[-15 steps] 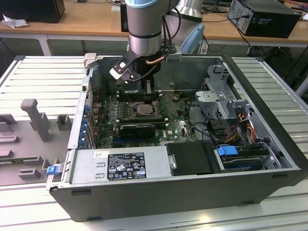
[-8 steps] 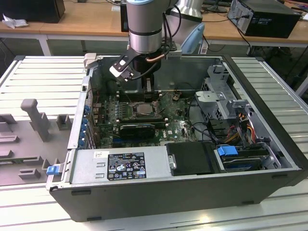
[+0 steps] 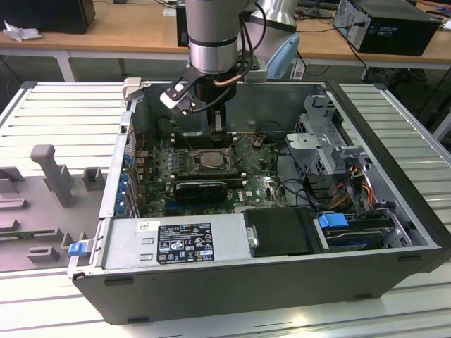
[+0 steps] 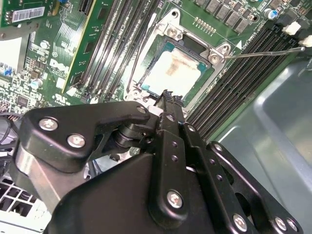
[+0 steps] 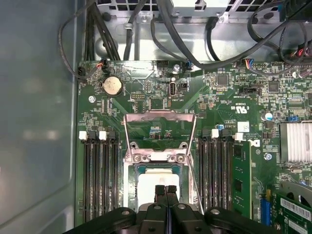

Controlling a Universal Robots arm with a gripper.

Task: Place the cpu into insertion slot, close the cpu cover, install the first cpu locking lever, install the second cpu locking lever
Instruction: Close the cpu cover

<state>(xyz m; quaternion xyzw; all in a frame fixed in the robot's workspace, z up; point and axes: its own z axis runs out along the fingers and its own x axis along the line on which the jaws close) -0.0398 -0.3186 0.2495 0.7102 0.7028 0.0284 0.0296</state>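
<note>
Exterior view: gripper (image 3: pixel 219 135) down inside an open computer case (image 3: pixel 232 296); hangs directly over the insertion slot (image 3: pixel 194 162), with the cpu (image 3: pixel 212 160) lying in it. On the exterior view's right of the slot, a metal drive cage (image 3: pixel 320 137) and loose cables (image 3: pixel 356 184). Nearer the camera than the slot, a power supply (image 3: pixel 229 243) bearing white and black labels (image 3: pixel 184 243), print too small to make out. Under the case, a ribbed metal surface (image 3: pixel 56 113) carrying grey fixture blocks (image 3: pixel 49 172). Behind it, wooden desks (image 3: pixel 106 39) with black boxes (image 3: pixel 391 24).

Second wrist view: jaws pressed together, pinching nothing, tip poised at the slot's edge, contact unclear. Cpu (image 4: pixel 173 73) seated in the slot (image 4: pixel 163 48), pale top up. Thin lever rod (image 4: pixel 263 52) jutting from a slot corner, crossing above black memory slots (image 4: pixel 239 73).

First wrist view: cpu cover (image 5: pixel 160 115) open, hinged at the slot's far edge, green board seen through its window. Memory slots (image 5: pixel 100 175) flanking the slot on both sides. Coin battery (image 5: pixel 111 86) and cables (image 5: pixel 146 29) beyond the cover.
</note>
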